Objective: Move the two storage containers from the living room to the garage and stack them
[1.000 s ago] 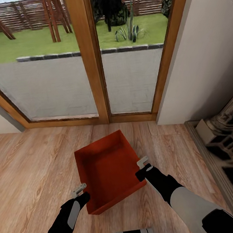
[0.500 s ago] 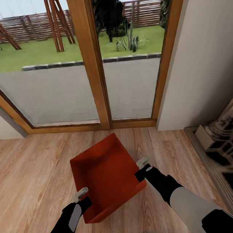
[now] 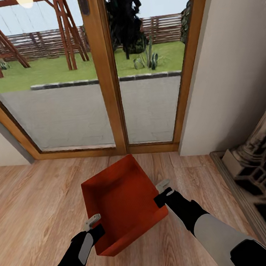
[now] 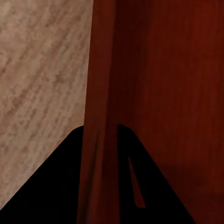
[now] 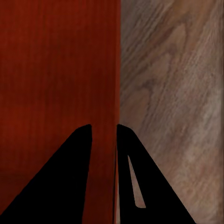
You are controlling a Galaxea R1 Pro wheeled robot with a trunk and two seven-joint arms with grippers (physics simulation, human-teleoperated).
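Wood-framed glass doors (image 3: pixel 103 69) stand directly beyond the storage container (image 3: pixel 119 202); beige wall (image 3: pixel 233 65) and dark stone shelving (image 3: pixel 258 162) lie to its right. Container: orange-red, open-top, low walls, tilted over the wood-plank floor (image 3: pixel 29 205). Left gripper (image 4: pixel 100 135) and right gripper (image 5: pixel 103 133) each pinch an opposite side wall. Bare floor lies left of the container.

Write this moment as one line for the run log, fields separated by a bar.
place: living room, facing glass doors | left gripper: shut on container wall | right gripper: shut on opposite wall | storage container: tilted above wood floor
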